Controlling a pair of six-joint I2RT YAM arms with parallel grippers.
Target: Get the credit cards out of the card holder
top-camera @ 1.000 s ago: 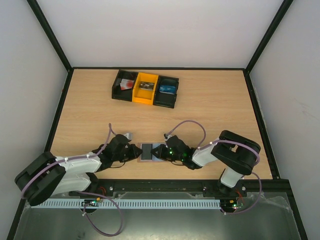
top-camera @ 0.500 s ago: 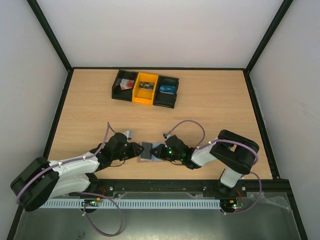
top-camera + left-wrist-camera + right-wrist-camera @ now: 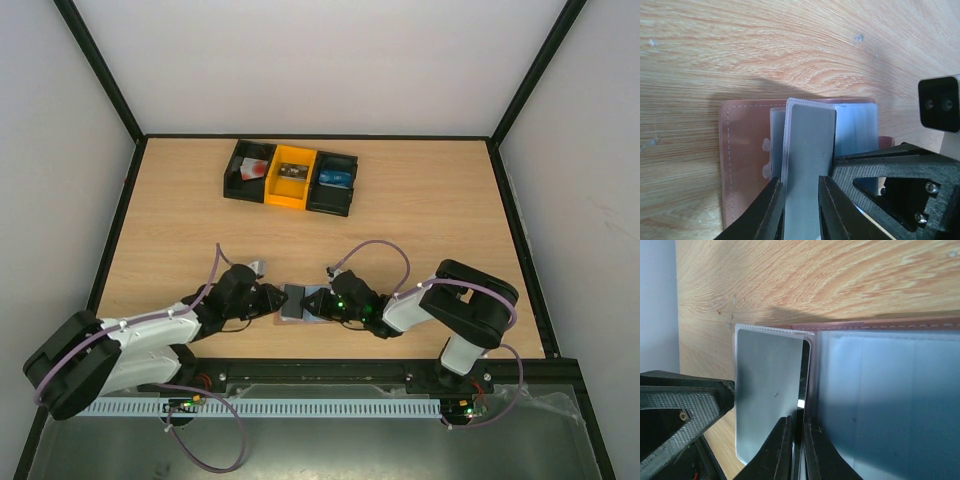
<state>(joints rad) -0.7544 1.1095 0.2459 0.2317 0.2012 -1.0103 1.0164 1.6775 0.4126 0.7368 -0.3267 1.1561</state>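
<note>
The card holder [image 3: 297, 302] lies flat near the table's front edge, between my two grippers. Its brown rim [image 3: 742, 160] and grey-blue pockets [image 3: 880, 400] show in the wrist views. A grey flap with a pale edge [image 3: 807, 140] stands up from it. My right gripper [image 3: 797, 421] is shut on that flap's thin edge [image 3: 767, 390]. My left gripper [image 3: 800, 180] is over the flap with a narrow gap between its fingers; the flap is wider than the gap. In the top view the left gripper [image 3: 272, 300] and right gripper [image 3: 316, 301] almost meet. The credit cards are hidden.
Three small bins stand in a row at the back: a black bin [image 3: 248, 170] holding something reddish, an orange bin [image 3: 290, 177], and a black bin [image 3: 334, 182] holding something blue. The right gripper's black body [image 3: 890, 175] crowds the left wrist view. Black frame rails border the table.
My left arm has moved slightly and its gripper has risen a little. The holder has hardly shifted. The right arm has hardly moved.
</note>
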